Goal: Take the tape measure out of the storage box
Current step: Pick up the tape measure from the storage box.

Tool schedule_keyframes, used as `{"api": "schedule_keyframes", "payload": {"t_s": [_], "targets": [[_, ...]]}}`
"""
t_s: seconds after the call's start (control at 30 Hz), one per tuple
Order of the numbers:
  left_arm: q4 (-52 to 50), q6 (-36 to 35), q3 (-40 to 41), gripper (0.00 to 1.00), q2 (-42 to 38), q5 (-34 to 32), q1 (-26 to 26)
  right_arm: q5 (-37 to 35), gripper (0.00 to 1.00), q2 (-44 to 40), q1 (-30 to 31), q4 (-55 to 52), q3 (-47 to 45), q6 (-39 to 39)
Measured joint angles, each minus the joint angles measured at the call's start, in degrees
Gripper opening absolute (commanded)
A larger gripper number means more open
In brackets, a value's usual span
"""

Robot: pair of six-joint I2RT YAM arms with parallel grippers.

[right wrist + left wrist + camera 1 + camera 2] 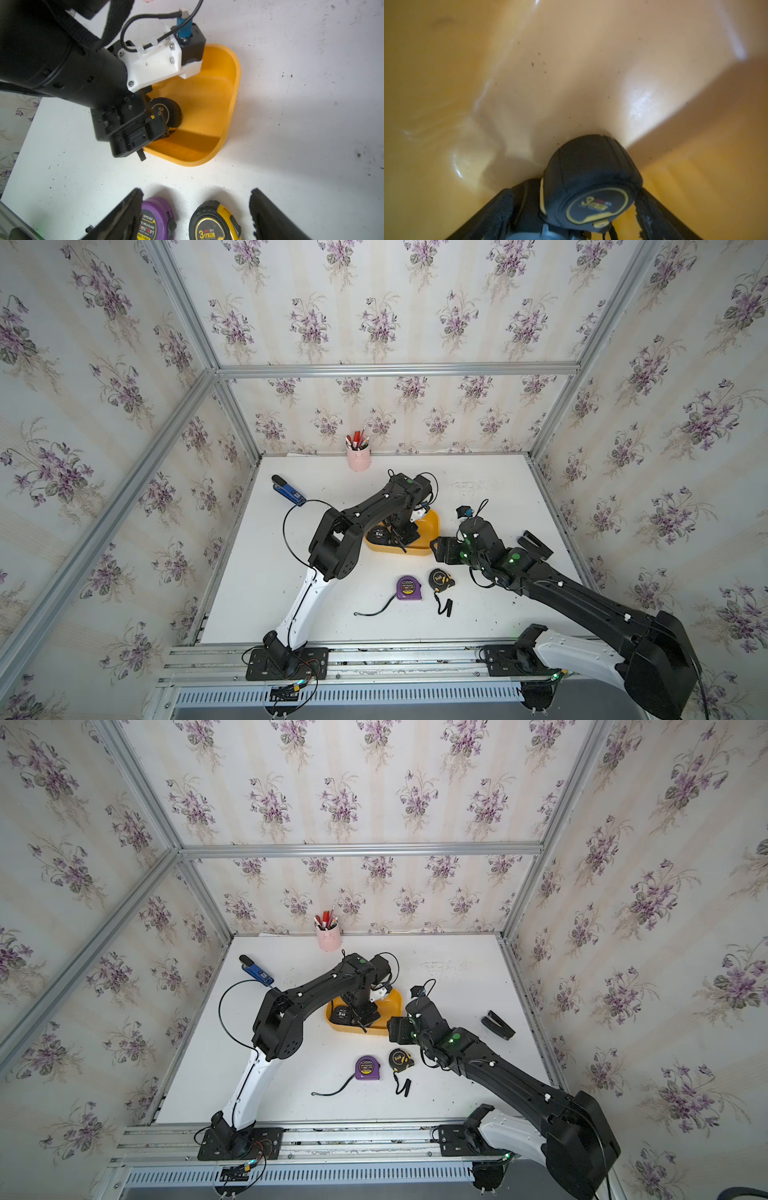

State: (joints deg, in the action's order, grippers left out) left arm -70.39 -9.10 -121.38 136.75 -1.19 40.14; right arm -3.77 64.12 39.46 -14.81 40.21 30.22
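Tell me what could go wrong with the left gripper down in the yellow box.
The left gripper straddles the 3m tape with a gap showing, so closing could tip it. The 5M tape lies close beside and might get knocked. Nothing holds the box, so it may drag along.

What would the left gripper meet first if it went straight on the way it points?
The black 3m tape measure, which lies inside the open left gripper, down in the storage box. Past it, the floor of the box probably comes next; the depth is unclear.
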Motion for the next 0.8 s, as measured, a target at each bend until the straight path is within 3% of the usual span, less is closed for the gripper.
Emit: {"api": "schedule_keyframes", "payload": {"t_s": [0.8], "targets": [[3.37,0.79,-1.79,0.92,1.22,-2.23,0.0,0.24,0.83,1.11,-0.04,1.7,0.0,0.0]]}}
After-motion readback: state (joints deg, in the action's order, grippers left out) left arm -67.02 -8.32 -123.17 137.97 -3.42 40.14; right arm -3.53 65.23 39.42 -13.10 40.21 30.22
